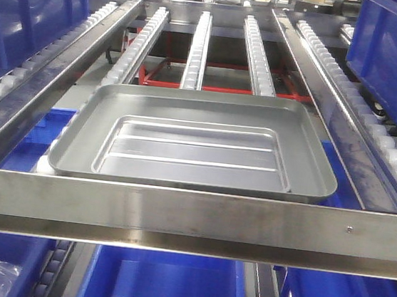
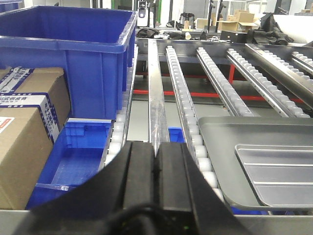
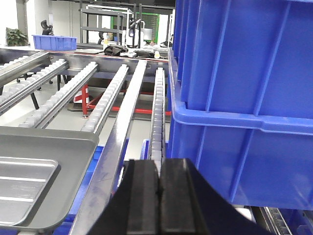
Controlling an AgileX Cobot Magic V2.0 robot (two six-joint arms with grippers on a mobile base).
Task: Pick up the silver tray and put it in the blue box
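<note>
Silver tray (image 1: 196,137) rests on rollers (image 1: 196,51); left gripper (image 2: 155,171), right gripper (image 3: 159,191) clenched; carton label (image 2: 22,105) illegible.

Silver tray (image 1: 196,137) lies flat, open side up, on the roller rails (image 1: 196,48), near edge just behind the steel cross bar (image 1: 191,216). Blue box (image 2: 68,54), deep and ribbed, stands upright on the lane to its left, apart from it.

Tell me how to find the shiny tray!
Find the metal roller rack between the blue plastic crates. At its near end, behind the steel crossbar, lies the shallow rectangular silver metal tray. Only it is flat, shiny and ridged inside.
</note>
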